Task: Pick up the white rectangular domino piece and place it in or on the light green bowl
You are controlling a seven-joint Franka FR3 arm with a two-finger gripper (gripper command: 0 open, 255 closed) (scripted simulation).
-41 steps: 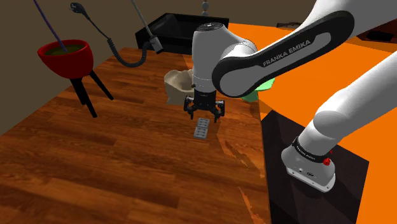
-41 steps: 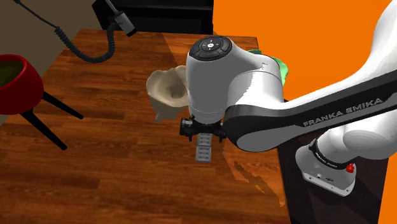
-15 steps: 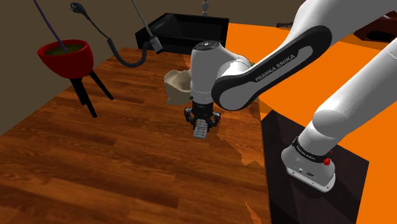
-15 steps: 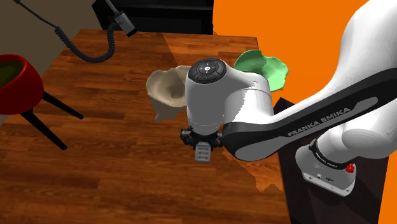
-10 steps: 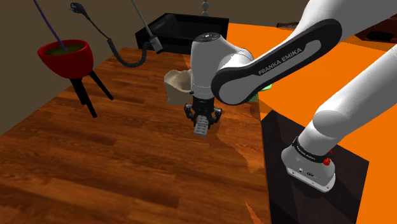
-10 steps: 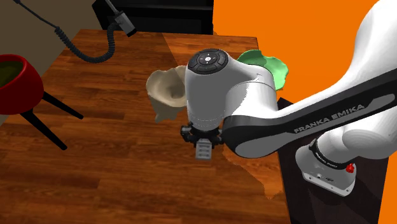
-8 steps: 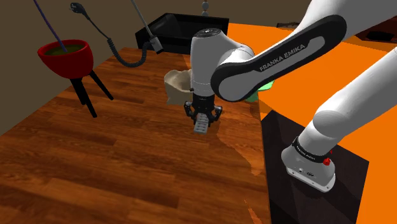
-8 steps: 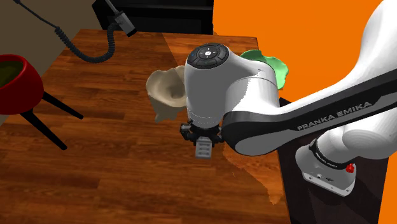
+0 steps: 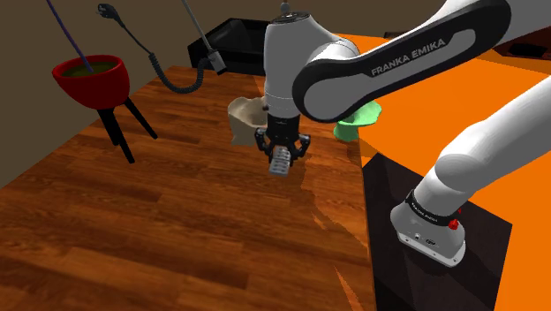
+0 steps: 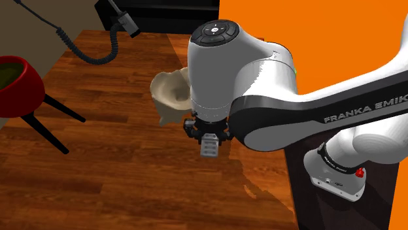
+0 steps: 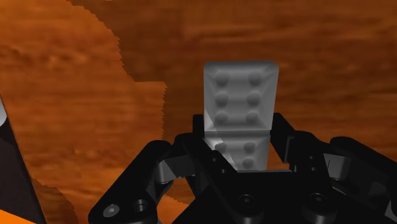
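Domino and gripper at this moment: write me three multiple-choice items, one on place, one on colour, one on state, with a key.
1. Where is the domino?
A. In the green bowl.
B. In the gripper, over the wooden table.
C. On the robot's stand.

2. What colour is the pot on dark legs?
A. Blue.
B. White.
C. Red.

3. What is the gripper's state?
A. Open wide.
B. Shut on the domino.
C. Shut on nothing.

Key: 1 B, the wrist view shows it clasped with wood beyond it; 2 C, its wall is red in the shoulder view; 3 B, the domino is gripped on both sides.
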